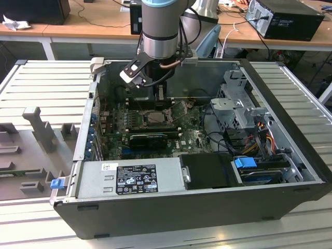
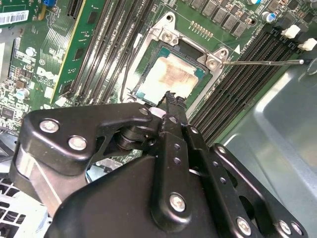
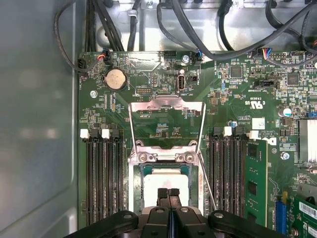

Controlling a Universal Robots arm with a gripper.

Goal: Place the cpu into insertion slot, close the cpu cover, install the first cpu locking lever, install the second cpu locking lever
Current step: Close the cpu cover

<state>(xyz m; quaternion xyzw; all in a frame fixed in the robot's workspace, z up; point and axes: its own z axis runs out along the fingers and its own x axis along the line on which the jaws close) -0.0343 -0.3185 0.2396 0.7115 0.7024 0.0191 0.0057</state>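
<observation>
Hand [image 3: 168, 191], fingers pressed together on nothing, tips at or just over the chip [image 3: 152, 186] seated in the socket [image 3: 132, 171] mid-board [image 3: 99, 106]; cover [image 3: 167, 105] swung open.

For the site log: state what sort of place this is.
Probably a robotics lab bench: a robot arm reaches into an open computer case on a slatted metal table, with wooden desks behind.

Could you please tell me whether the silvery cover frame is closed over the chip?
No, the thin silvery cover frame stands swung back, leaving the pale square chip exposed.
</observation>
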